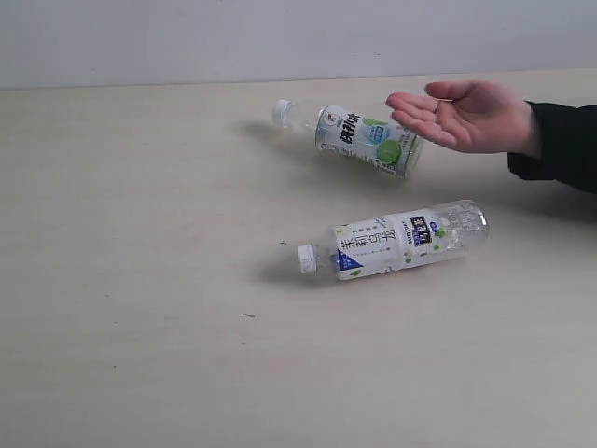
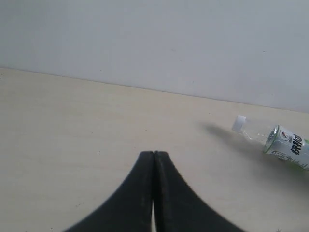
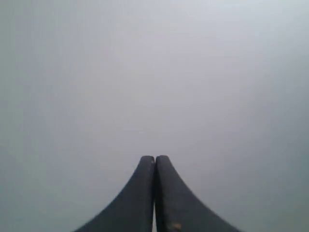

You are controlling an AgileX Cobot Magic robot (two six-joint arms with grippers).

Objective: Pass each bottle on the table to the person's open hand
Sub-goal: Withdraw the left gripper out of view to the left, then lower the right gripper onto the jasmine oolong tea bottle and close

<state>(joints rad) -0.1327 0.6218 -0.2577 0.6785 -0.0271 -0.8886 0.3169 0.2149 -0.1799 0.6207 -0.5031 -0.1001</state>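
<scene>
Two bottles lie on their sides on the pale table (image 1: 140,280). The green-lime labelled bottle (image 1: 359,137) with a white cap rests at the back, also seen as the same bottle (image 2: 285,143) in the left wrist view. The blue-white labelled bottle (image 1: 396,238) lies nearer the front, cap to the left. The person's open hand (image 1: 466,114), palm up with a black sleeve, hovers over the back bottle's base. My left gripper (image 2: 154,153) is shut and empty above bare table. My right gripper (image 3: 155,157) is shut, facing only a grey wall. Neither gripper shows in the exterior view. No other bottles are in view.
A grey-white wall (image 1: 280,37) runs behind the table's far edge. A few tiny dark specks (image 1: 248,315) mark the tabletop.
</scene>
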